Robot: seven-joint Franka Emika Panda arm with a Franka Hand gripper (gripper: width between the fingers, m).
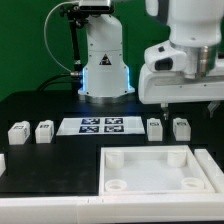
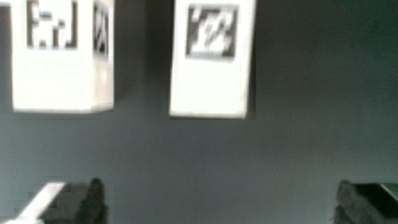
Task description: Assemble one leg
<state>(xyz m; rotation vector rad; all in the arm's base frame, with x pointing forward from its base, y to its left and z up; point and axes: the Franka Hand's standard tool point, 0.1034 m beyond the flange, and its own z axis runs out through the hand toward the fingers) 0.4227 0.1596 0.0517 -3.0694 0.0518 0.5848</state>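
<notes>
Gripper (image 2: 221,203) hangs spread wide open above two white legs (image 2: 214,75) (each carries a blurred black-and-white marker tag (image 2: 215,27)).

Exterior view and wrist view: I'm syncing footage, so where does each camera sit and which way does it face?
Exterior view: off the arm, facing across the black table toward the robot base; shows the gripper above two legs.
Wrist view: on the wrist, looking down at the table; both open fingertips show.
Shared: probably the same two legs, and the gripper.
</notes>
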